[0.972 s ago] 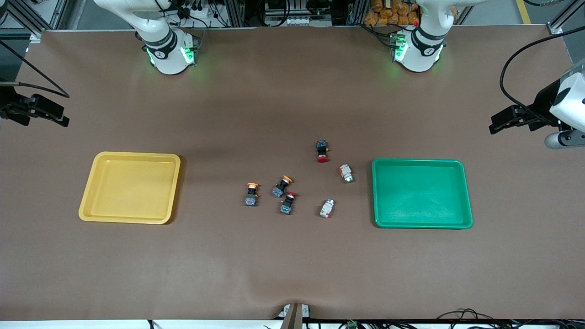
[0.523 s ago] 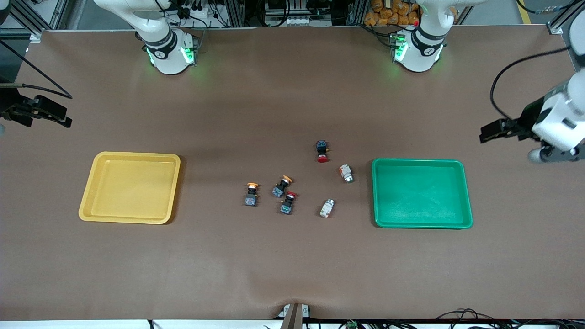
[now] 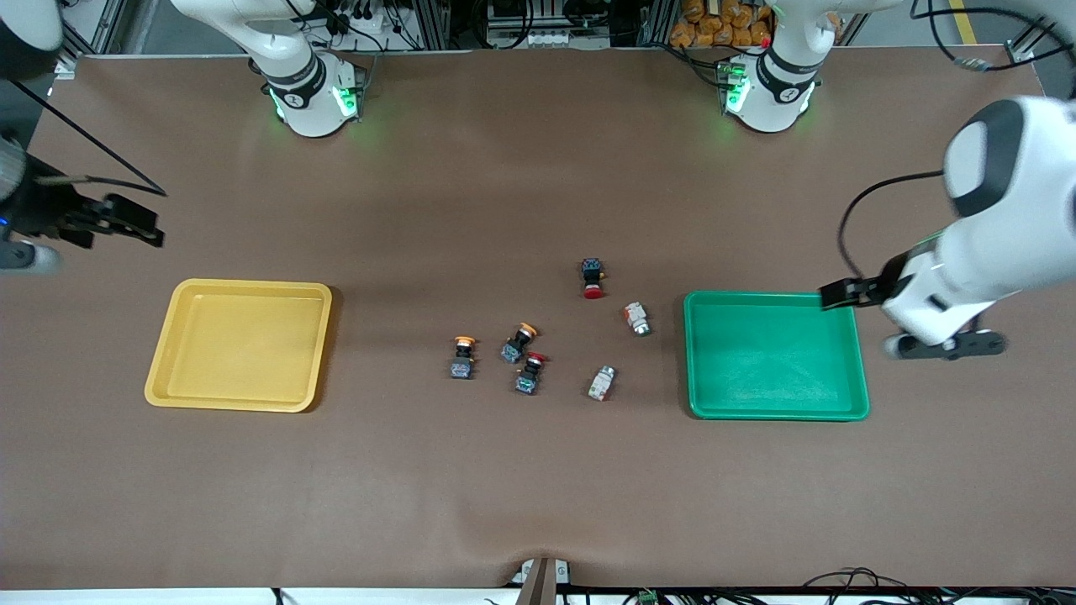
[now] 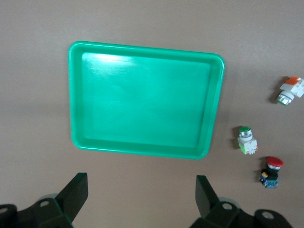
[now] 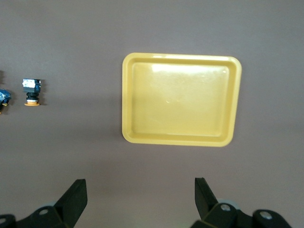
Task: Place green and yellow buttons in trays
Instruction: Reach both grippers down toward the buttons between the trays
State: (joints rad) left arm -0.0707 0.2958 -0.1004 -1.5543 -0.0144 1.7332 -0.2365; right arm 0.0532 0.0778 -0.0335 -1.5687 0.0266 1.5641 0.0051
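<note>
Two yellow-capped buttons and two whitish buttons lie on the table between the trays. The yellow tray and the green tray hold nothing. My left gripper is open in the air by the green tray's corner at the left arm's end. Its wrist view shows the gripper, the green tray and both whitish buttons. My right gripper is open over the table near the yellow tray. Its wrist view shows the gripper, the yellow tray and both yellow-capped buttons, one cut off at the edge.
Two black switches with red caps lie among the buttons; one shows in the left wrist view. Both arm bases stand at the table's edge farthest from the front camera.
My left gripper has swung in from the table's end to the green tray's corner. My right gripper has moved a little inward toward the yellow tray. The buttons have not moved.
</note>
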